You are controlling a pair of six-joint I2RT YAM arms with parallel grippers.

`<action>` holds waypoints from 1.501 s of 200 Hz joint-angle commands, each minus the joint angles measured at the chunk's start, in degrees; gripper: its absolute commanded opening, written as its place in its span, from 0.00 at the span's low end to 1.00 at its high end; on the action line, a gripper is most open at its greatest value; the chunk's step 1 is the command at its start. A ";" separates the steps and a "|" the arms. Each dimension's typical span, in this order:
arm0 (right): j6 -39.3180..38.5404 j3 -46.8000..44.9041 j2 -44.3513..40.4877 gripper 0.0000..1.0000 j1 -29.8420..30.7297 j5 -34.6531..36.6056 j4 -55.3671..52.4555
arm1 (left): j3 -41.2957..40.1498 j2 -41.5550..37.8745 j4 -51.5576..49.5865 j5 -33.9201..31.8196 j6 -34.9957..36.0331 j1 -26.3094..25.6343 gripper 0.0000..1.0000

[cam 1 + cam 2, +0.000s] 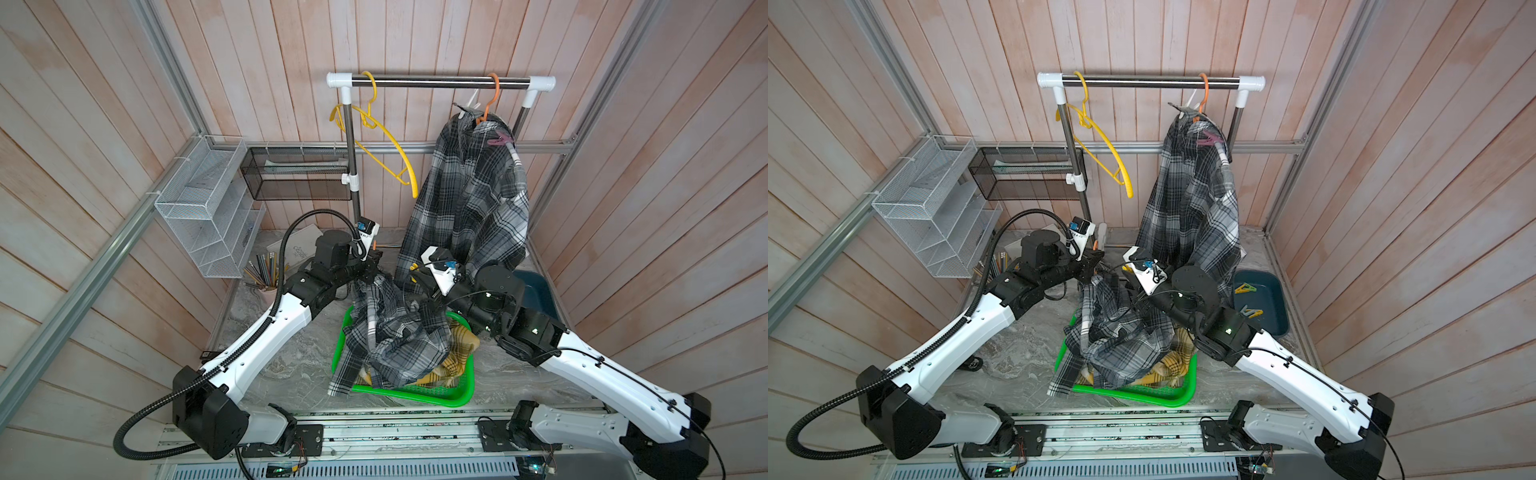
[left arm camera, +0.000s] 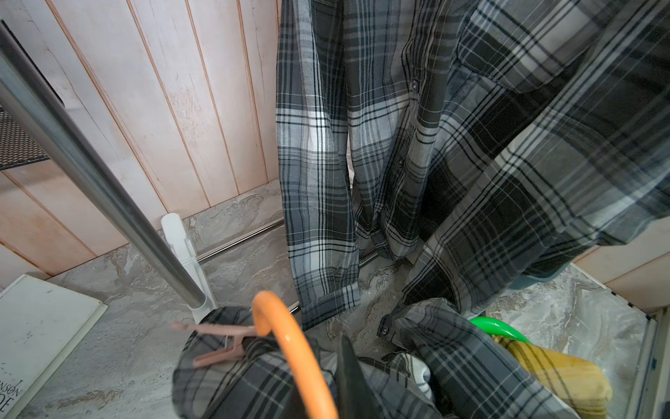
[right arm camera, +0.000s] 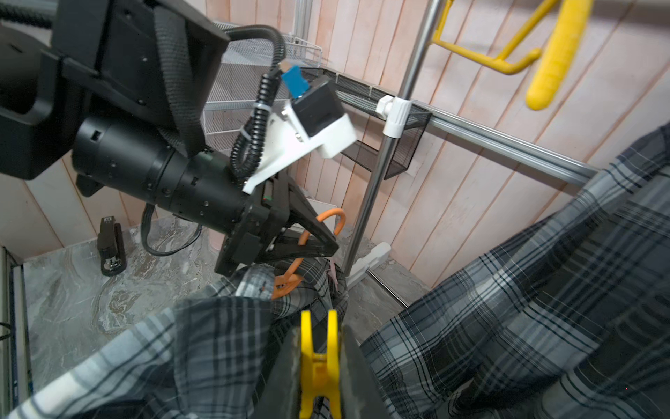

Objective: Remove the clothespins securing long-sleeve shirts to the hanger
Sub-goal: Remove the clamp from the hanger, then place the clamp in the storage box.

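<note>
Top views: a hanging grey plaid shirt (image 1: 469, 195) drapes from an orange hanger (image 1: 492, 95) on the rail (image 1: 436, 81), with a mauve-pink clothespin (image 1: 500, 139) clipped at its shoulder. A second grey plaid shirt (image 1: 395, 336) droops into the green basket (image 1: 415, 394) over a yellow shirt (image 1: 461, 345). Loose clothespins (image 1: 1246, 287) lie in the blue tub (image 1: 1271, 299). Left wrist view: a second orange hanger (image 2: 290, 348) curves up beside a dark finger (image 2: 348, 377), and a pink clothespin (image 2: 224, 330) sits clipped on the second shirt's fabric just beside it. Right wrist view: the left gripper (image 3: 331, 248) is pressed together on that hanger's neck. The right gripper (image 3: 321, 333) pinches a yellow clothespin (image 3: 319, 366) at the shirt's edge.
</note>
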 commanded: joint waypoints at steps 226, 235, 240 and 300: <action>36.57 -30.70 -12.17 0.00 -67.50 -10.81 -3.34 | -5.01 -6.08 7.12 -4.80 -6.68 0.09 0.00; 37.18 -31.44 -9.30 0.00 -67.94 -11.46 -0.05 | -5.20 -6.13 7.34 -4.93 -6.72 0.11 0.00; 37.53 -31.88 -7.87 0.00 -67.98 -11.39 1.60 | -5.39 -6.07 7.46 -4.97 -6.69 0.10 0.00; 38.46 -29.17 -0.81 0.60 -68.55 -10.46 7.87 | -5.33 -5.04 8.01 -5.14 -7.42 0.24 0.00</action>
